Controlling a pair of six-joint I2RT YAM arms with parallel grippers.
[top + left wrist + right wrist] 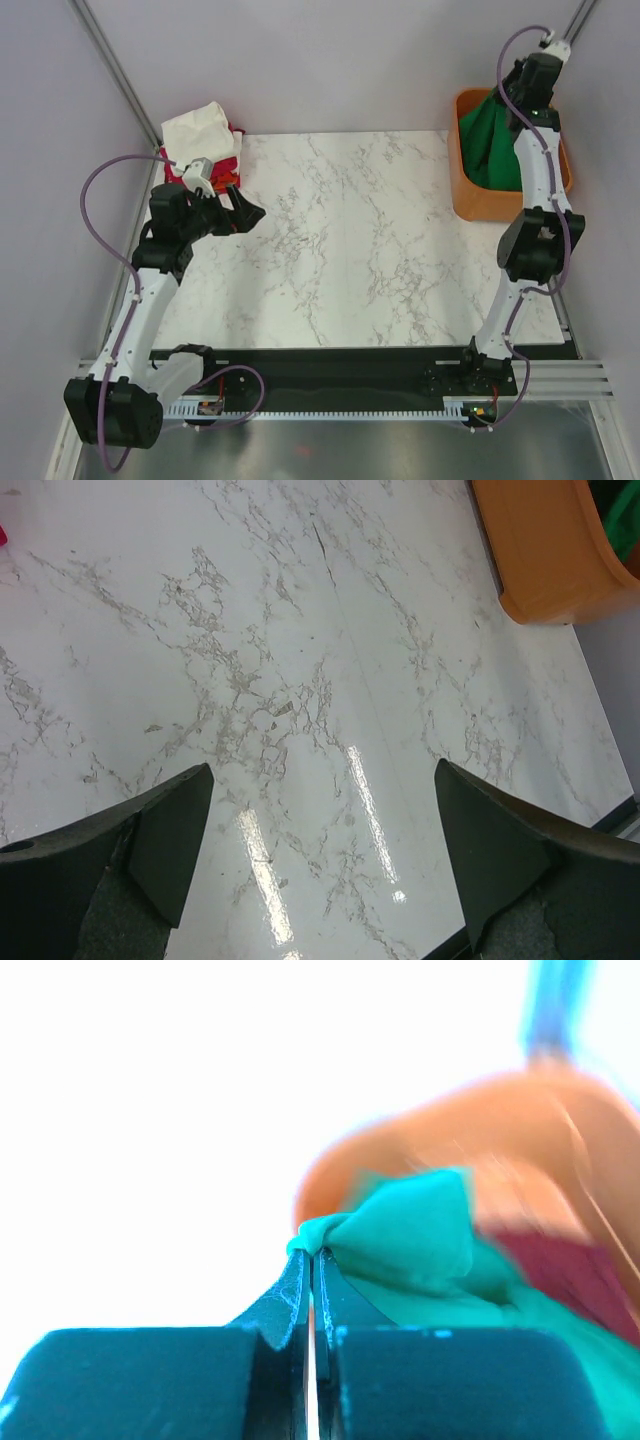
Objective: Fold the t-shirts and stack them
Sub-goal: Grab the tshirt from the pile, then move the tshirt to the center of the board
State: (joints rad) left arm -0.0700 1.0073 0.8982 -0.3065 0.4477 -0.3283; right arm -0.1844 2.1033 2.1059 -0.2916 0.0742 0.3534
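Note:
A bright green t-shirt (pixel 488 145) hangs in a cone out of the orange tub (pixel 466 205) at the back right. My right gripper (pixel 508 90) is raised above the tub and shut on the shirt's top edge; in the right wrist view the jaws (pixel 312 1252) pinch a small bunch of the green cloth (pixel 410 1230). A dark maroon cloth (pixel 570 1260) lies lower in the tub. At the back left a cream-white t-shirt (pixel 200 128) tops a small pile over a red one (pixel 233 158). My left gripper (pixel 243 205) hovers open over the marble table (pixel 300 630), holding nothing (pixel 322 765).
The tub (pixel 540 550) stands at the table's far right corner against the wall. Grey walls close in the left, back and right sides. The black front rail carries both arm bases.

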